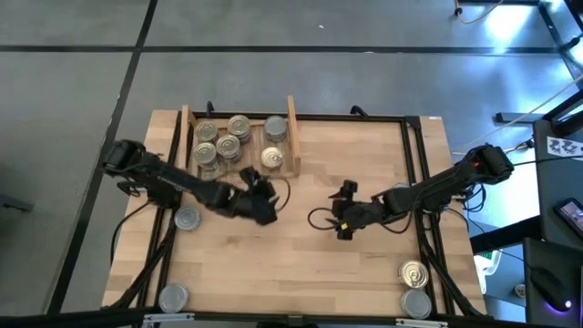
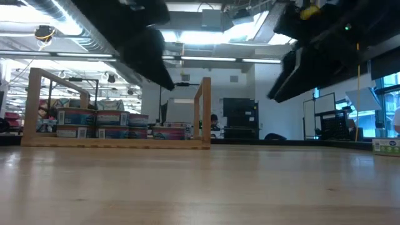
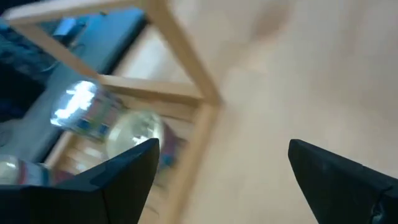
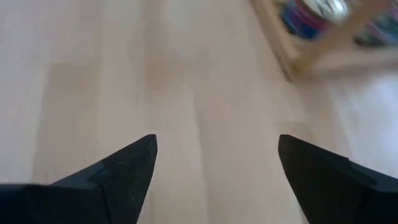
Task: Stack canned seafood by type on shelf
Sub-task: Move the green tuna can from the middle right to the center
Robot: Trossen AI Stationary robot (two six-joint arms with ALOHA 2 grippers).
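So both my grippers are up off the tabletop (image 1: 301,246) with nothing in either. My left gripper (image 1: 261,187) sits a bit left of center in the high view, just below the shelf (image 1: 292,137), fingers (image 3: 118,168) spread wide and empty. In its wrist picture I can see past the fingers to the corner of the shelf, with a golden-topped can (image 3: 134,132) inside it.

My right gripper (image 1: 346,191) is near the middle of the high view, well apart from the shelf, fingers (image 4: 118,165) also wide apart over bare wood (nothing between them).

The shelf sits in the upper middle-left of the high view with a bunch of cans (image 1: 228,141) in it, packed toward its left side, some stacked two high going by the low view (image 2: 94,124).

Loose cans still out on the table: one grey-topped can (image 1: 187,218) at mid left, another grey one (image 1: 173,297) at lower left, a golden pull-tab one (image 1: 414,272) at lower right, and a grey one (image 1: 416,303) just below that.
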